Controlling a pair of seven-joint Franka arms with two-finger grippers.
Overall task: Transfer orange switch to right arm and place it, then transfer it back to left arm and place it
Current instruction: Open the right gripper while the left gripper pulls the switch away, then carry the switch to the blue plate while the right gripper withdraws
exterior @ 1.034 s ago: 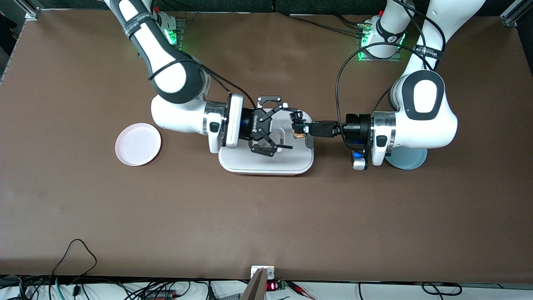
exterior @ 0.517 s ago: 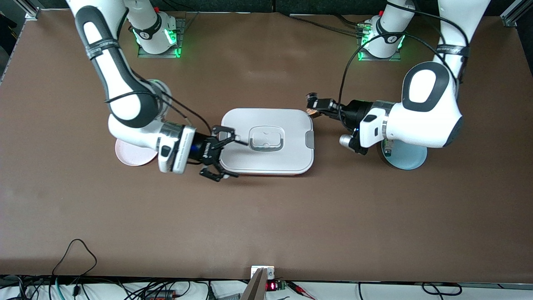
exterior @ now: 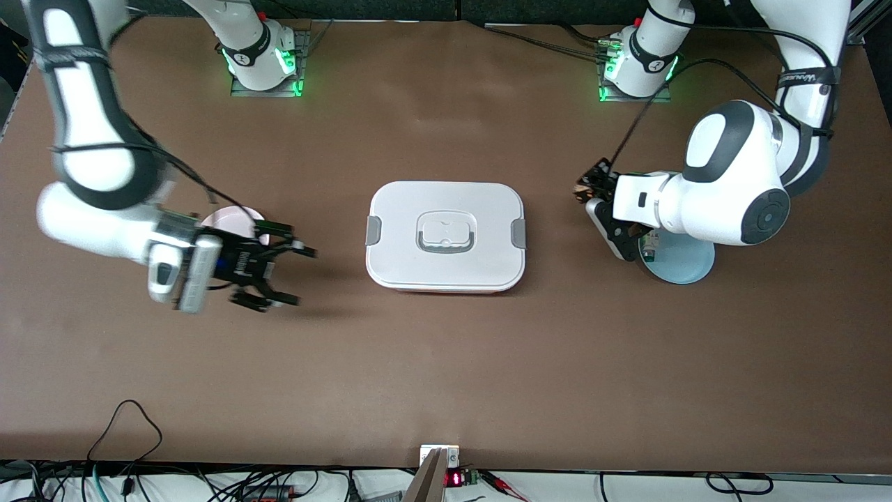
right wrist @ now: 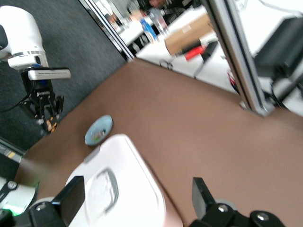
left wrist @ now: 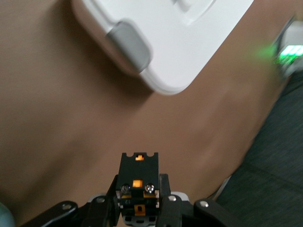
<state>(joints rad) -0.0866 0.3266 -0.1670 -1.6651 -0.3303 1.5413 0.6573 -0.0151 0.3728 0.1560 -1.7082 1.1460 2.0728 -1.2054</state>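
A: Brown surface (exterior: pixel 446 362). Going across the front view: right tool (exterior: pixel 268 270) hangs high over bare surface just beside the pink plate (exterior: pixel 233 217), fingers spread wide, nothing between them.

B: Box?

A: White box (exterior: pixel 446 237) sits mid-surface, lid on, grey clips at both ends. Neither arm is over it.

B: And the switch?

A: Orange switch (left wrist: pixel 138 182) is in the left tool (exterior: pixel 589 187), fingers clamped tight on it. Wrist view shows a black body with orange bits, standing up between the fingers. That tool is over bare surface between the box and the blue plate (exterior: pixel 686 263). A small part lies on the blue plate; can't tell which.
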